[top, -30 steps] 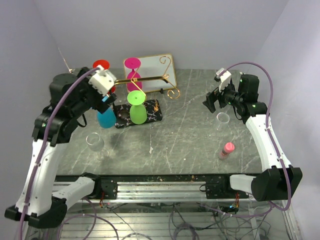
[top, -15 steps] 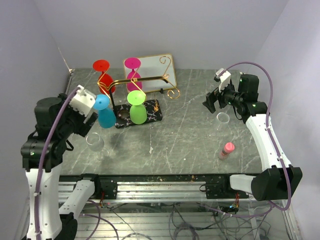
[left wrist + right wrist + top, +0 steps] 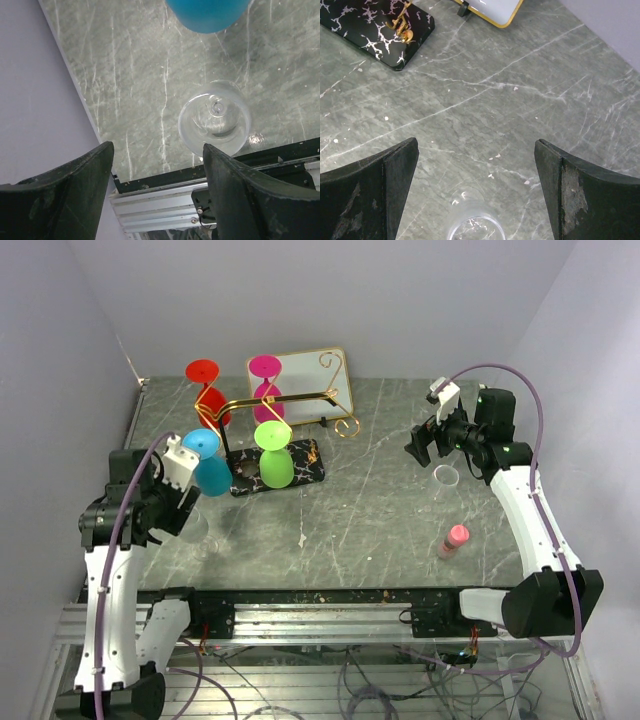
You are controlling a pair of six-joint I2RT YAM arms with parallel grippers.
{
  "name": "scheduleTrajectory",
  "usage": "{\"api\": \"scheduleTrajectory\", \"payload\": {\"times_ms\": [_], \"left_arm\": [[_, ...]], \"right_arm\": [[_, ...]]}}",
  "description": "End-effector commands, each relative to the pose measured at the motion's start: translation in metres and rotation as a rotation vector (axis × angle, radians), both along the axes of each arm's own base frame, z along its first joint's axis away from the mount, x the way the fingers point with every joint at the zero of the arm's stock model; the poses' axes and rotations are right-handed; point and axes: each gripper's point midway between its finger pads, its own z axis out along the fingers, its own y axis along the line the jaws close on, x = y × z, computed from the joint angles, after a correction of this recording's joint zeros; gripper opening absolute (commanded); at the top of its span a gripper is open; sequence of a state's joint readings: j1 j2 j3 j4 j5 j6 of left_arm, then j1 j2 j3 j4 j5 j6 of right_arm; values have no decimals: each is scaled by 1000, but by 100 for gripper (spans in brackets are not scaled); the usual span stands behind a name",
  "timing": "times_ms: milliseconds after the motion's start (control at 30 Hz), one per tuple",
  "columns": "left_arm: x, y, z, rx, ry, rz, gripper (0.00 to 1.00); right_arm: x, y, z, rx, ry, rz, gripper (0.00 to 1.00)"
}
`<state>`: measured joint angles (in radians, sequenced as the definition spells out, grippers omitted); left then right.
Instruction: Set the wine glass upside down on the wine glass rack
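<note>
The gold wire rack (image 3: 290, 397) stands on its black marbled base (image 3: 305, 472). A blue glass (image 3: 211, 476) hangs upside down at its left end, with red (image 3: 204, 371), pink (image 3: 265, 366) and green (image 3: 273, 465) glasses also on it. A clear wine glass (image 3: 192, 528) stands on the table by the left arm; in the left wrist view it (image 3: 215, 118) lies just beyond the fingertips, below the blue bowl (image 3: 207, 12). My left gripper (image 3: 183, 502) (image 3: 156, 147) is open and empty above it. My right gripper (image 3: 420, 448) (image 3: 476, 142) is open and empty over a second clear glass (image 3: 446, 476) (image 3: 475, 231).
A gold-rimmed white tray (image 3: 310, 380) (image 3: 492, 10) leans behind the rack. A pink bottle (image 3: 453, 538) lies at the near right. The table's near edge and aluminium rail (image 3: 165, 205) are nearer the front than the left gripper. The rack base (image 3: 375, 30) shows in the right wrist view.
My left arm has drawn back from the rack's left end toward the near left, leaving the blue glass hanging there. It now hovers over the clear glass. The right arm has not moved.
</note>
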<state>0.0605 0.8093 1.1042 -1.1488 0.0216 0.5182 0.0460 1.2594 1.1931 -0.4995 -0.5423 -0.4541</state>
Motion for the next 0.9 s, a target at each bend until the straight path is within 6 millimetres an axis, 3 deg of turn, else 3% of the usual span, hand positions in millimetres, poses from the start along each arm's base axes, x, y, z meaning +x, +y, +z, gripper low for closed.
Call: {"api": "scheduleTrajectory", "payload": {"times_ms": [0, 367, 867], "left_arm": [[5, 0, -14, -35, 27, 41, 79], [21, -6, -42, -81, 93, 31, 58], [13, -9, -40, -99, 116, 21, 21]], "right_arm": [[3, -1, 6, -9, -18, 4, 100], [3, -2, 1, -27, -7, 8, 100], [4, 0, -6, -47, 6, 15, 100]]}}
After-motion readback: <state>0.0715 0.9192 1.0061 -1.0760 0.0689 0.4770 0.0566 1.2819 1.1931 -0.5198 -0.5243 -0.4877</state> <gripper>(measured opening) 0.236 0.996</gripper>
